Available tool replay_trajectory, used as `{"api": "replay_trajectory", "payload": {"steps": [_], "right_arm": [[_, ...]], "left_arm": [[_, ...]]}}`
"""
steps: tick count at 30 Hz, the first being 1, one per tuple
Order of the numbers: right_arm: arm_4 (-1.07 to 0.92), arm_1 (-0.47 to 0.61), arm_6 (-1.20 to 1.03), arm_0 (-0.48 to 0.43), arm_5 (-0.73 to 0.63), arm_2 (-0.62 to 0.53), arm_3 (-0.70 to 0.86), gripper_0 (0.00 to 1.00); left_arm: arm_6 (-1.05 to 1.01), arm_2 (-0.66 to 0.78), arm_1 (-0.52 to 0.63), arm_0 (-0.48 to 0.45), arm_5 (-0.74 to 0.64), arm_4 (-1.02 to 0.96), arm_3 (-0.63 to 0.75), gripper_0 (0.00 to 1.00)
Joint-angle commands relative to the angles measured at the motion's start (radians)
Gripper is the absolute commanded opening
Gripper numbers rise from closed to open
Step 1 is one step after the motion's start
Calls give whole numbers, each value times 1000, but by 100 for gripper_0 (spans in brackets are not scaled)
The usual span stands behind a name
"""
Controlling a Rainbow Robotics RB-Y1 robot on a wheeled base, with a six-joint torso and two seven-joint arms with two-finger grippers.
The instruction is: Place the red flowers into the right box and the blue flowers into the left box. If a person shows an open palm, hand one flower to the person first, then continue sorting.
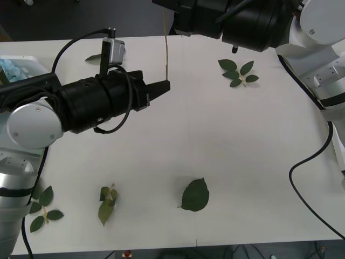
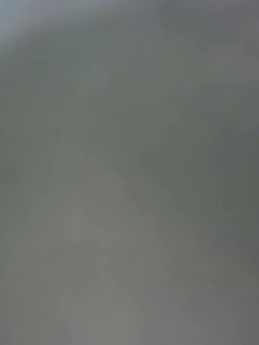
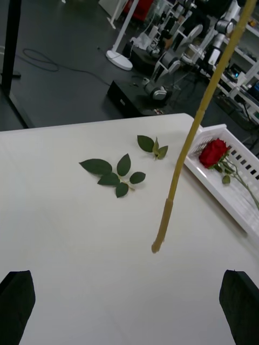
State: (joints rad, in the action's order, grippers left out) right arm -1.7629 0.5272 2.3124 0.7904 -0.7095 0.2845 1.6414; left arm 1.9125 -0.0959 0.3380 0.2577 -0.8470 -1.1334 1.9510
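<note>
A long thin yellowish flower stem [image 1: 166,51] hangs straight down over the table's far middle, its head out of view. My right gripper [image 1: 168,6], at the top edge, is shut on the stem's upper end. My left gripper [image 1: 161,86] reaches in from the left, its tip just left of the stem's lower end. The left wrist view shows its black fingers [image 3: 16,304] wide apart with nothing between them, and the stem [image 3: 186,145] dangling ahead. A red flower [image 3: 213,152] lies in the right box [image 3: 237,207]. Pale blue flowers [image 1: 9,67] lie in the left box [image 1: 24,58] at the far left.
Loose green leaf sprigs lie on the white table: one at the far right [image 1: 237,73], a single leaf [image 1: 195,195] near the front middle, a small sprig [image 1: 107,202] left of it, another [image 1: 43,209] at the front left. A black cable [image 1: 307,178] loops at the right.
</note>
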Motion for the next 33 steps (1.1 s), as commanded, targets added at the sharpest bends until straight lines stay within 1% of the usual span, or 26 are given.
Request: {"api": "replay_trajectory", "payload": {"steps": [1,3,7,8,9,10,11,12,31,32,33], "right_arm": [[-21,-21,1,52,15,2,12,0],[-21,-21,-1,52,15,2,12,0],[-29,-21,-4,52,15,2,12,0],[-30,-21,-4,52,15,4,12,0],[-30,-21,-4,52,15,4,12,0],[-30,-21,-5,52,15,4,12,0],[-30,-21,-5,52,15,5,12,0],[-30,-21,-7,52,15,4,12,0],[-55,-16,-7,52,25,9,12,0],[-56,-15,-5,52,30,9,14,3],[-61,-13,-4,52,33,9,12,16]], "left_arm": [[2,-61,-34,81,94,11,-38,100],[2,-77,-42,104,120,15,-57,100],[3,-85,-48,132,124,37,-64,100],[3,-87,-48,133,123,37,-64,94],[5,-87,-48,135,124,37,-64,55],[5,-87,-48,135,123,30,-64,19],[5,-87,-48,135,123,26,-64,7],[5,-87,-48,137,123,23,-66,0],[8,-88,-48,141,137,6,-64,0],[8,-88,-48,141,137,6,-64,0],[8,-88,-48,141,137,7,-64,0]]}}
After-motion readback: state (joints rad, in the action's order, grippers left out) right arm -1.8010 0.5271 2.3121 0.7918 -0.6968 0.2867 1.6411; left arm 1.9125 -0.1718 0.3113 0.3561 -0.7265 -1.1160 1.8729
